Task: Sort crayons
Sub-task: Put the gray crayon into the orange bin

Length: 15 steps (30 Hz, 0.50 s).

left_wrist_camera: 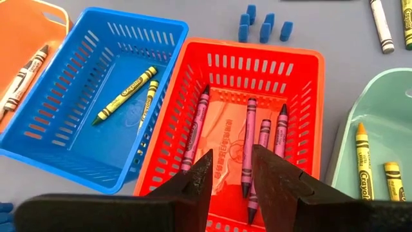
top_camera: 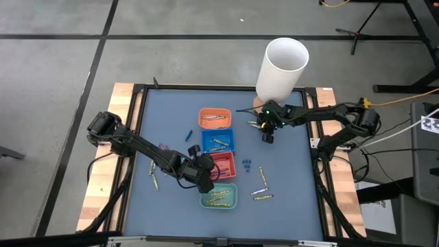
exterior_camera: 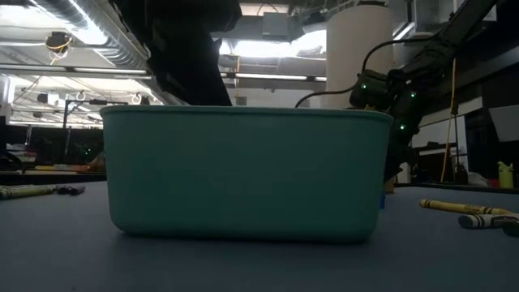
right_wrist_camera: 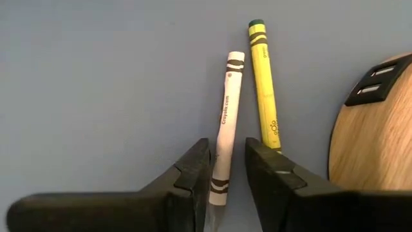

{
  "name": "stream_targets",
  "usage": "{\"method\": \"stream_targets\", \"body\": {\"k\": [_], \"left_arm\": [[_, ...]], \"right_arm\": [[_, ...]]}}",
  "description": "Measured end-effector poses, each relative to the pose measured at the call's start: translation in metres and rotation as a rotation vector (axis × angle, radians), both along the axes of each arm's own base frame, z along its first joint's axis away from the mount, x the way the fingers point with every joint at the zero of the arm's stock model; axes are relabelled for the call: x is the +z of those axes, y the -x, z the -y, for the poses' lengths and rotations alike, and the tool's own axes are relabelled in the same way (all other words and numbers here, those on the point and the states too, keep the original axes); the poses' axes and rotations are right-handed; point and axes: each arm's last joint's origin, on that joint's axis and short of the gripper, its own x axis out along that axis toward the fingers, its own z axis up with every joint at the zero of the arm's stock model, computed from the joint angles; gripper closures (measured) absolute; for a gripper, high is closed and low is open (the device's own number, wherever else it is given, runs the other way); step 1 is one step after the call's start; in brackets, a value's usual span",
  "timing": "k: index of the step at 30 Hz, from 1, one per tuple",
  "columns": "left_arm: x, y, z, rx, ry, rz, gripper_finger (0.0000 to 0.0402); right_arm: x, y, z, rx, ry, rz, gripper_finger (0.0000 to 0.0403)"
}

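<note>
Roughly halfway: some thin wax crayons (left_wrist_camera: pixel 248 145) already lie in the small coloured plastic trays (left_wrist_camera: pixel 302 64), others scattered on the blue table (top_camera: pixel 288 171). The right hand (right_wrist_camera: pixel 226 169), spread, straddles a white paper-wrapped crayon (right_wrist_camera: pixel 225 122); the left hand (left_wrist_camera: pixel 232 177) hovers spread, empty, over the red tray.

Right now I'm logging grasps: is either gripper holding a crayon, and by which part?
The right gripper straddles the white crayon at its near end; whether it grips is unclear. The left gripper is empty above the red tray.

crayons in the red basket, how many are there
4, as the left wrist view shows: one along the red basket's side nearest the blue basket, and three together mid-basket. The fingers hide some floor, so more may be there.
</note>
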Motion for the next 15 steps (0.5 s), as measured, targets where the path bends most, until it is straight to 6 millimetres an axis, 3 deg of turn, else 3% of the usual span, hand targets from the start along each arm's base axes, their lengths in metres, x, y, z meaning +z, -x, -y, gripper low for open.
{"method": "stream_targets", "body": {"k": [10, 15], "left_arm": [[0.0, 0.0, 0.0, 0.0, 0.0, 0.0, 0.031], [0.0074, 0.0023, -0.0005, -0.007, 0.019, 0.016, 0.031]], "right_arm": [[-0.0006, 0.0003, -0.0004, 0.002, -0.003, -0.003, 0.0385], [-0.0006, 0.0003, -0.0004, 0.002, -0.002, -0.003, 0.0394]]}}
